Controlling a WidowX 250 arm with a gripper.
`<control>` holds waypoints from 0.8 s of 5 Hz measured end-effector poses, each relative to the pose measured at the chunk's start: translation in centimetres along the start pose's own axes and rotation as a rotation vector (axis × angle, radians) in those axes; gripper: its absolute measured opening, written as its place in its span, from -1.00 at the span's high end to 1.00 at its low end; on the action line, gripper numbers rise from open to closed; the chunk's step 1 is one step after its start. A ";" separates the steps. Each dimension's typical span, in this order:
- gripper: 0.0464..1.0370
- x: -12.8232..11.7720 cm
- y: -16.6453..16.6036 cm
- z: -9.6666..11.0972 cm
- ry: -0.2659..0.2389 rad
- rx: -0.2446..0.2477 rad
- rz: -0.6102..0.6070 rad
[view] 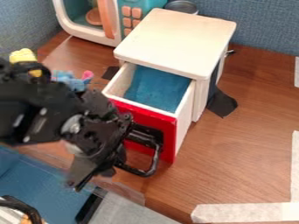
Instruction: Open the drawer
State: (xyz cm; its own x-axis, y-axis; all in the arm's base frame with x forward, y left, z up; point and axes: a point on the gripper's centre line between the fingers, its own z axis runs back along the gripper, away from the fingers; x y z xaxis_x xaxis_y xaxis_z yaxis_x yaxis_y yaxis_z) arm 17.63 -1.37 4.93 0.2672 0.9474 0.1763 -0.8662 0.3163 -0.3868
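Red drawer front (pixel 166 139), blue drawer lining (pixel 153 89)

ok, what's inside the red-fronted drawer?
In the drawer, a blue bottom is visible, with nothing seen lying on the exposed part. The rear is covered by the cabinet's white top, so can't tell there.

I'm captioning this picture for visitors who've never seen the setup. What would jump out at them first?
Probably the bright red front of the drawer, which stands open from the white cabinet near the middle, showing its blue inside. Next, the bulky black robot arm at the left, its gripper end beside the drawer's black handle.
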 end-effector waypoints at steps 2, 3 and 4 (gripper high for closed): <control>0.67 -0.1 1.1 0.3 -0.012 0.005 -0.005; 0.67 -0.2 1.5 0.4 -0.004 0.008 -0.005; 0.56 -0.2 2.1 0.6 -0.011 0.020 -0.013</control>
State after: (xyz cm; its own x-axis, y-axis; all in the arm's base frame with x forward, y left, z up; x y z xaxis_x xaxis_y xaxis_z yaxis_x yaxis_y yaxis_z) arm 15.54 -0.91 4.66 0.2742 0.9425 0.1909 -0.8709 0.3276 -0.3663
